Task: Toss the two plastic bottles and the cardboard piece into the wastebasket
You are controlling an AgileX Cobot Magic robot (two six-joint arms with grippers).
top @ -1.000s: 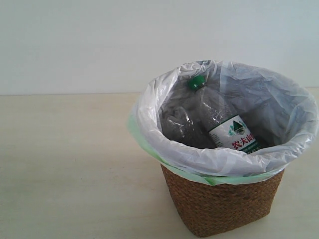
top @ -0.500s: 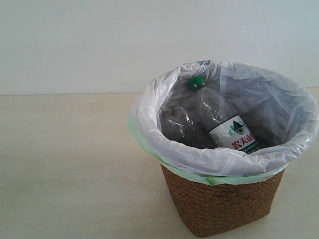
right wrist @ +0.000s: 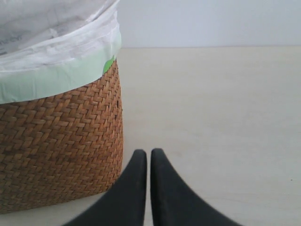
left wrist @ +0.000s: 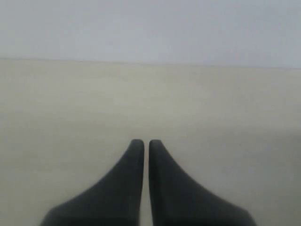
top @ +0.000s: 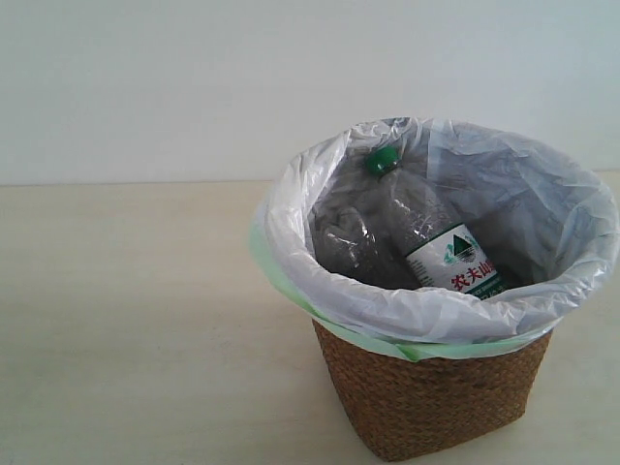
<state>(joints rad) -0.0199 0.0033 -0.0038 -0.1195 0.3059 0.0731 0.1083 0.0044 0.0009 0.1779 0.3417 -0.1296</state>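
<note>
Beside the right claw [right wrist: 148, 151], the wastebasket [right wrist: 56, 141]

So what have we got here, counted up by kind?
Plastic bottles: 2, the green-capped bottle and a second clear bottle, both inside the basket
Wicker wastebasket: 1
Plastic bag liner: 1
Cardboard piece: 0 that I can make out
Total: 4

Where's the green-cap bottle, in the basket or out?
In. The green-cap bottle leans inside the wastebasket, below its rim, with the green cap uppermost against the plastic bag.
</note>
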